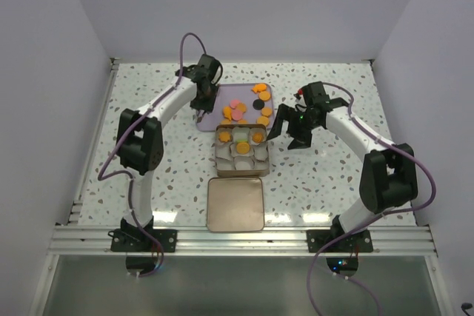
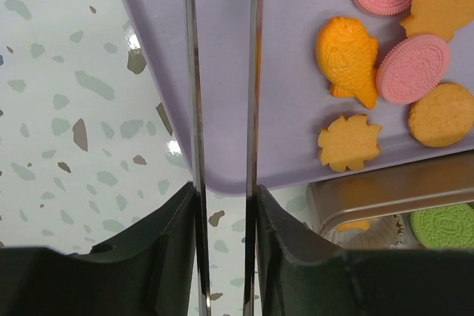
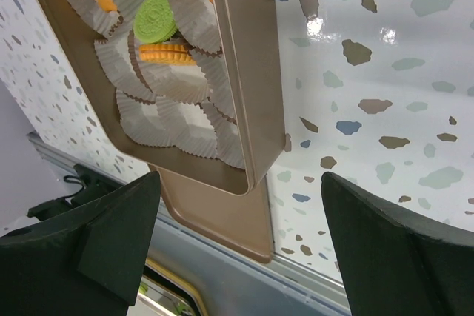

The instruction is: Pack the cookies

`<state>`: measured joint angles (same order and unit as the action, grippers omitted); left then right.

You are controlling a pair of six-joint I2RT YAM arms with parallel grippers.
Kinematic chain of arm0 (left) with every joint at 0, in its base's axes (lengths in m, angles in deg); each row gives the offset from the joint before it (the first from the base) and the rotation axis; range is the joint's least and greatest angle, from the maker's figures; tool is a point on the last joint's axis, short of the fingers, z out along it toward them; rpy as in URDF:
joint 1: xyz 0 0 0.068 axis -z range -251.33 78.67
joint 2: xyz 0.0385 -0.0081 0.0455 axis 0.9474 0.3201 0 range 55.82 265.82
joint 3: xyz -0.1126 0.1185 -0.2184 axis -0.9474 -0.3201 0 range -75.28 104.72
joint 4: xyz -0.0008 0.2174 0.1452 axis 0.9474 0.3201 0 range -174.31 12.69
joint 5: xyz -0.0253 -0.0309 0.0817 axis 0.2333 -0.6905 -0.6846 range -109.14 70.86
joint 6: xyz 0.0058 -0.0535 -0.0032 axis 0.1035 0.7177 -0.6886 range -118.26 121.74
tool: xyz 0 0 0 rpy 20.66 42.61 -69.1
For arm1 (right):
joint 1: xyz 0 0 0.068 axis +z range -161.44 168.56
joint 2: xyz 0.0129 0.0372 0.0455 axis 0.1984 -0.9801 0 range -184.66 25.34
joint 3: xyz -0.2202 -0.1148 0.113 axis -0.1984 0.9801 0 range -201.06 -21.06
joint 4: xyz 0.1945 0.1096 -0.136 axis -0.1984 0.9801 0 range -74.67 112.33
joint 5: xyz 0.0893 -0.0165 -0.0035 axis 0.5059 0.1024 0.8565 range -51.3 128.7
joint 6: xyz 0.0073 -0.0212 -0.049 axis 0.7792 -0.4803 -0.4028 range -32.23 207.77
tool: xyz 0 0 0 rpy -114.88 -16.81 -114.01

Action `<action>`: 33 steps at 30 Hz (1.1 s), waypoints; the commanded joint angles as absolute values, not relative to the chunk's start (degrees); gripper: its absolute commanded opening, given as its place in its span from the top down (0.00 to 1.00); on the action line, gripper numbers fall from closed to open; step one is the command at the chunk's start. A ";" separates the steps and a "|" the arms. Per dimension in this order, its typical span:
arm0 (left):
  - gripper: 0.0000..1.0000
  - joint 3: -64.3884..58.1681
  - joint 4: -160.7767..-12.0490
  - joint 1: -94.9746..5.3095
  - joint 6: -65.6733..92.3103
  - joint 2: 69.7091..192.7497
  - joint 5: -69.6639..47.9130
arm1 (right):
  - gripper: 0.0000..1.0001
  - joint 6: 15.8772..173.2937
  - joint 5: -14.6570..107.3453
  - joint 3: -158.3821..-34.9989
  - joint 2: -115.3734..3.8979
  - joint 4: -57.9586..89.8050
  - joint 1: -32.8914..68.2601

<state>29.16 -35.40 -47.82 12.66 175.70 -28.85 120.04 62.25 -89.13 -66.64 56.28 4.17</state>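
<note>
The cookies (image 1: 241, 109) lie loose on the tray (image 1: 226, 94), which sits at 12 o'clock from the tin (image 3: 241, 72); most are not yet packed, though a green one (image 3: 155, 16) and a few orange ones already rest in the tin's cups (image 3: 170, 120). The lid (image 1: 235, 203) lies at 6 o'clock from the tin, probably parked there so that it stays out of the arms' way and is at hand for closing. The left gripper (image 1: 200, 115) hangs over the tray's edge at about 8 o'clock, its thin blades drawn narrow, a setting that suits pinching a flat disc by its rim; the blade tips run out of the wrist view, so I cannot tell whether they grip anything. The right gripper (image 1: 290, 132) waits at 3 o'clock from the tin, spread wide and holding nothing; it looks placed to steady the tin or to take its turn at the tray. The nearest cookies lie toward 3 o'clock from the left blades, so the next pick likely needs a short reach that way.
</note>
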 commanded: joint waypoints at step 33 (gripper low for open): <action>0.68 -0.46 -37.81 -46.11 12.46 131.77 -19.40 | 0.08 126.88 62.96 -79.68 -55.96 51.10 4.03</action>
